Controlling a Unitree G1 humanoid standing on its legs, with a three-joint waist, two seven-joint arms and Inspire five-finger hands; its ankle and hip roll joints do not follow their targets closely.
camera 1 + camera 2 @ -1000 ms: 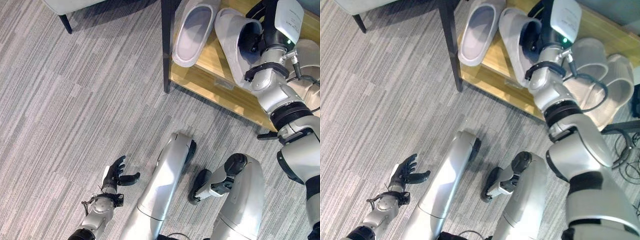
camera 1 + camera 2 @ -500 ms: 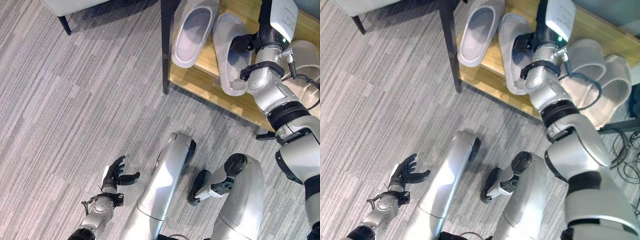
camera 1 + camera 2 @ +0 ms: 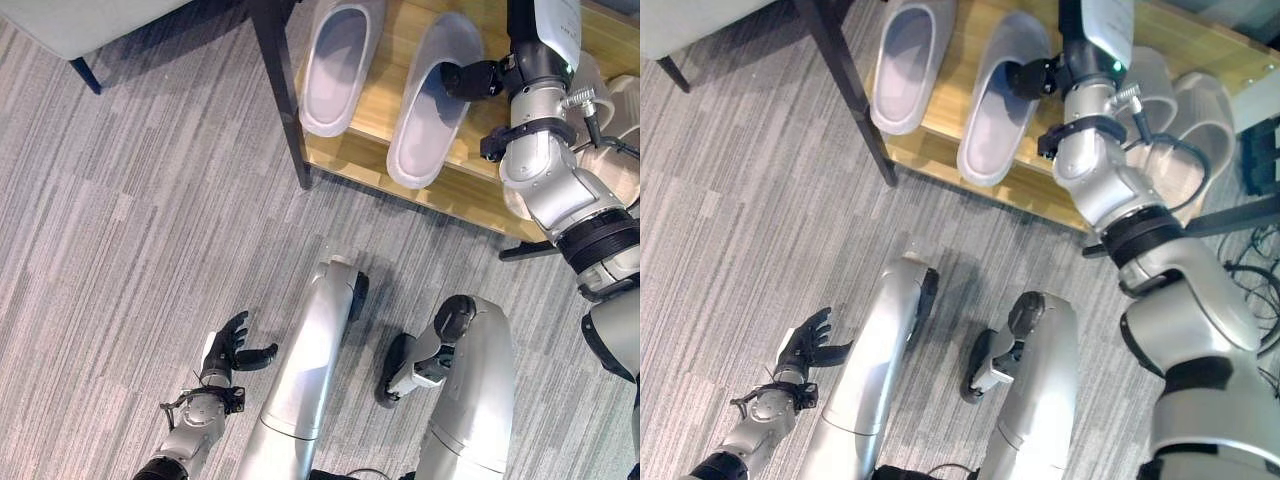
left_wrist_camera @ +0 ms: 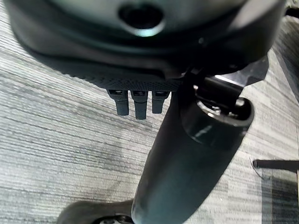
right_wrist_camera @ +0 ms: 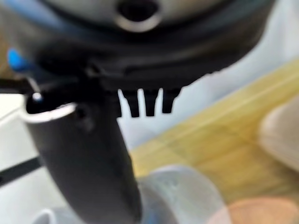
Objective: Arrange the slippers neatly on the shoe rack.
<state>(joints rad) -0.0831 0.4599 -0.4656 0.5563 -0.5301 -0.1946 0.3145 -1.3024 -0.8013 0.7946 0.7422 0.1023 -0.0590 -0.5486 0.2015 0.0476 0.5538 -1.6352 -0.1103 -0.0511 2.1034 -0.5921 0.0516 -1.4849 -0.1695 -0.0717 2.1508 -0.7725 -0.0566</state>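
Slippers: two grey [image 3: 338,65] [image 3: 430,100], two beige [image 3: 1185,120]; right robot hand [image 3: 470,78] fingers unclear, left robot hand [image 3: 232,350] relaxed.

Four slippers are showing in all: two grey slippers, the first [image 3: 338,62] and the second [image 3: 432,98], are lying side by side on the wooden shoe rack [image 3: 470,190], and two beige slippers, one [image 3: 1152,92] beside the other [image 3: 1202,122], are sitting further to the right. One shoe rack is standing on the floor, with one dark post [image 3: 283,88] showing at its corner. One piece of furniture with a dark leg [image 3: 85,72] is showing at the far left.
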